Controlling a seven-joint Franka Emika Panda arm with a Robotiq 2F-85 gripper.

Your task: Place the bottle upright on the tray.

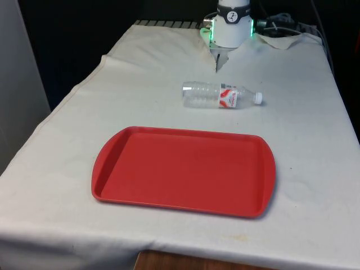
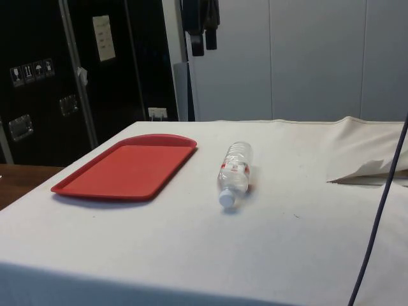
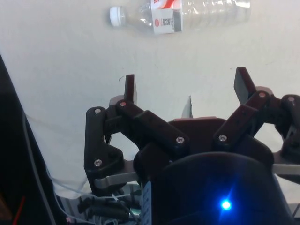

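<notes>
A clear plastic bottle (image 1: 220, 95) with a red and white label and a white cap lies on its side on the white cloth, cap toward the front view's right. It rests just beyond the far edge of the red tray (image 1: 183, 170), which holds nothing. From the side camera the bottle (image 2: 234, 172) lies beside the tray (image 2: 127, 166) with its cap pointing toward that camera. My gripper (image 3: 186, 87) hangs high above the cloth, open, with nothing between its fingers (image 3: 129, 90); the bottle (image 3: 187, 13) lies on the cloth well below and ahead of it. Its black fingers (image 2: 203, 29) hang high at the top of the side view.
The robot's base (image 1: 230, 27) stands at the table's far end with cables and folded cloth (image 1: 284, 35) beside it. A dark cable (image 2: 379, 210) crosses the side view's right. The table's wooden edge (image 1: 169, 261) shows below the cloth in front.
</notes>
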